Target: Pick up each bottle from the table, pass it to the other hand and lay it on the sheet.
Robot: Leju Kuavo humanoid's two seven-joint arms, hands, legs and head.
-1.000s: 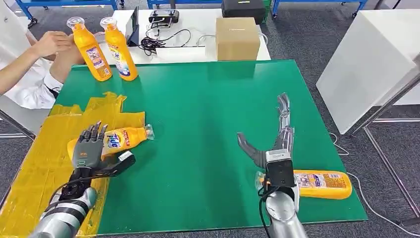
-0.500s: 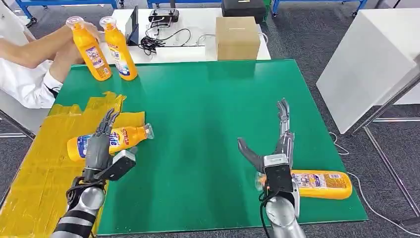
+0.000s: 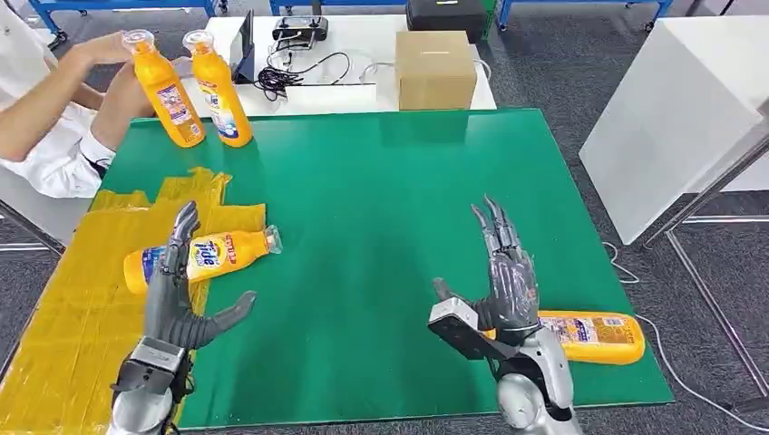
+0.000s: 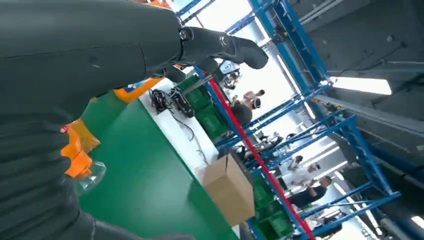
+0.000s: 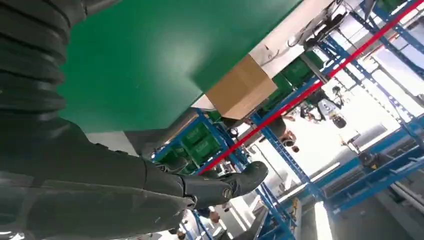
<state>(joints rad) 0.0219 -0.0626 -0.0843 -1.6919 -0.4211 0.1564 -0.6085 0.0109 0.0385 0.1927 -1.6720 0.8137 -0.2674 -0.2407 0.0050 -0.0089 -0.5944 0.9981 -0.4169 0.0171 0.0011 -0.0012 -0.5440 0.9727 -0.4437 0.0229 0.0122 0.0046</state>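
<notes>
Bottle (image 3: 201, 256) number one lies on its side on the yellow sheet (image 3: 73, 308), just beyond the left hand (image 3: 177, 290), whose fingers are spread and hold nothing. Another bottle (image 3: 585, 336) lies flat near the green table's (image 3: 363, 199) front right corner, partly behind the right hand (image 3: 503, 285), also spread and empty. Two upright bottles (image 3: 190, 89) stand at the far left corner beside a person's arm (image 3: 54, 118).

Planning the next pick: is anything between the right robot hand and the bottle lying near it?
Nothing visible. The right robot hand, fingers spread, is raised right beside the lying bottle at the green table's near right edge, partly overlapping its cap end.
</notes>
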